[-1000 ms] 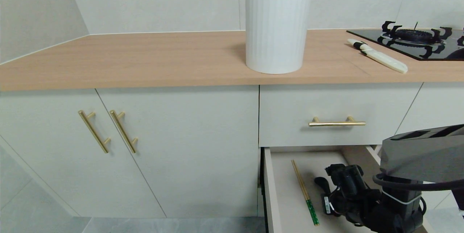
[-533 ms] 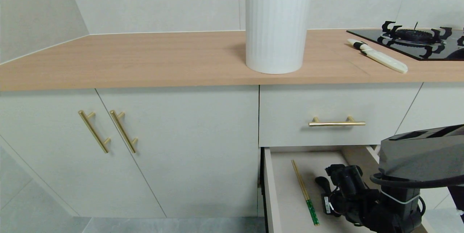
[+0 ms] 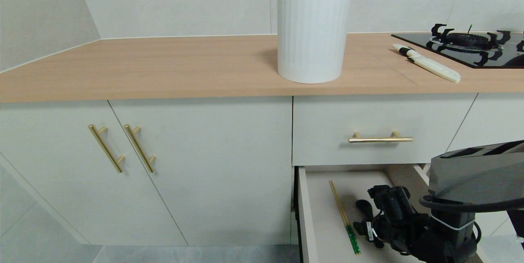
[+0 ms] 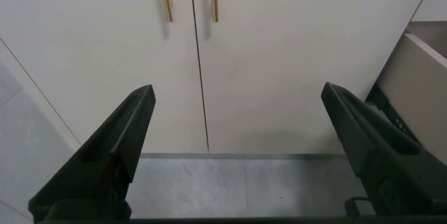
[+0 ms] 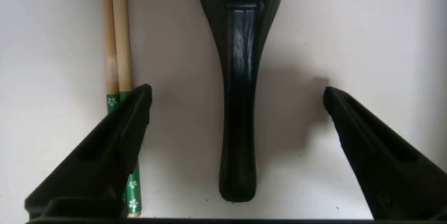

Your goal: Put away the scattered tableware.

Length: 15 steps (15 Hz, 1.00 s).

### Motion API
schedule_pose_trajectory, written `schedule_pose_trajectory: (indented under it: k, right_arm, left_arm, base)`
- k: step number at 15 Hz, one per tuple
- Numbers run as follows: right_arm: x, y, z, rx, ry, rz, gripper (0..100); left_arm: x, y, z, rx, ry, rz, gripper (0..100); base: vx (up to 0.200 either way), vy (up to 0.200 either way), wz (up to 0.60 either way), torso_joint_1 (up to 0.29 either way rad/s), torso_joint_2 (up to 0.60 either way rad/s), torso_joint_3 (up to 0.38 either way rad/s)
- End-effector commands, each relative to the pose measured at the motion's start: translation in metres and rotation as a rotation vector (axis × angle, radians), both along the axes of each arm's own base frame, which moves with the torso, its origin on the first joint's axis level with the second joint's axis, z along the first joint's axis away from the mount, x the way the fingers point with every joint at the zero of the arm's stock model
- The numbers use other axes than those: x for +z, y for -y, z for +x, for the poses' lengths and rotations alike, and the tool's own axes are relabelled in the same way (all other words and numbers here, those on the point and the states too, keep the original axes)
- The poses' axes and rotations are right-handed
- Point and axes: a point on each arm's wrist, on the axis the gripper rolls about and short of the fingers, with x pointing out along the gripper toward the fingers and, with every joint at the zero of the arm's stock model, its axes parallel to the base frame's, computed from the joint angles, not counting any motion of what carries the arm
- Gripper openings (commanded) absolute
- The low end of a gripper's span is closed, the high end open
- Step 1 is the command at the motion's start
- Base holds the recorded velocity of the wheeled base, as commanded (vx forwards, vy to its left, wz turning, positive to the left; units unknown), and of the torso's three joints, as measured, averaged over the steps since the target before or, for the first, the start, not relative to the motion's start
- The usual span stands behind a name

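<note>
A black spoon (image 5: 237, 77) lies flat on the floor of the open drawer (image 3: 323, 214), beside a pair of wooden chopsticks (image 5: 116, 70) with green ends. My right gripper (image 5: 236, 98) hangs open just above the spoon, one finger on each side and neither touching it. In the head view the spoon (image 3: 363, 207) and chopsticks (image 3: 343, 217) lie side by side below the right gripper (image 3: 368, 216). A white knife (image 3: 428, 68) with a black band lies on the wooden counter. My left gripper (image 4: 236, 93) is open and holds nothing, low in front of the cabinet doors.
A tall white ribbed container (image 3: 312, 25) stands near the counter's front edge (image 3: 163, 91). A black gas hob (image 3: 466, 46) is at the far right. A shut drawer with a gold handle (image 3: 380, 139) sits above the open one. Two gold door handles (image 3: 123, 148) are on the left.
The right gripper's fingers have spread wider apart over the spoon. The spoon and chopsticks lie where they did.
</note>
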Motion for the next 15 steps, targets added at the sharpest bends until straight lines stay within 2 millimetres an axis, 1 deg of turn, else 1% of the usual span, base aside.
schedule_pose_trajectory:
  k: [1,3,4,5,6,7,9,10,11,15]
  right_arm:
    - [0.021,0.002,-0.001,-0.009,0.051,0.009,100]
    - [0.063,0.005,-0.010,-0.005,0.125,0.035,100]
    - [0.081,0.007,-0.016,0.001,0.135,0.041,100]
    - [0.107,0.010,-0.027,0.006,0.139,0.045,100]
    - [0.126,0.013,-0.036,0.009,0.150,0.051,100]
    - [0.143,0.015,-0.042,0.013,0.164,0.055,100]
    - [0.177,0.016,-0.063,0.053,0.143,0.056,100]
    - [0.185,0.015,-0.070,0.074,0.129,0.062,100]
    - [0.200,0.016,-0.084,0.124,0.091,0.081,100]
    - [0.221,0.021,-0.103,0.152,0.058,0.080,100]
  left_arm:
    - [0.000,0.000,0.000,0.000,0.000,-0.001,100]
    - [0.000,0.000,0.000,0.000,-0.002,-0.001,100]
    - [0.000,0.000,0.000,0.000,-0.002,-0.001,100]
    - [0.000,0.000,0.000,0.000,0.001,-0.001,100]
    - [0.000,0.000,0.000,0.000,0.000,-0.001,100]
    - [0.000,0.000,0.000,0.000,-0.002,-0.001,100]
    - [0.000,0.000,0.000,0.000,0.000,-0.001,100]
    - [0.000,0.000,0.000,0.000,-0.002,-0.001,100]
    - [0.000,0.000,0.000,0.000,0.000,-0.001,100]
    - [0.000,0.000,0.000,0.000,-0.002,-0.001,100]
  base:
    - [0.000,0.000,0.00,0.000,0.00,0.000]
    - [0.000,0.000,0.00,0.000,0.00,0.000]
    - [0.000,0.000,0.00,0.000,0.00,0.000]
    - [0.000,0.000,0.00,0.000,0.00,0.000]
    - [0.000,0.000,0.00,0.000,0.00,0.000]
    - [0.000,0.000,0.00,0.000,0.00,0.000]
    - [0.000,0.000,0.00,0.000,0.00,0.000]
    - [0.000,0.000,0.00,0.000,0.00,0.000]
    - [0.000,0.000,0.00,0.000,0.00,0.000]
    - [0.000,0.000,0.00,0.000,0.00,0.000]
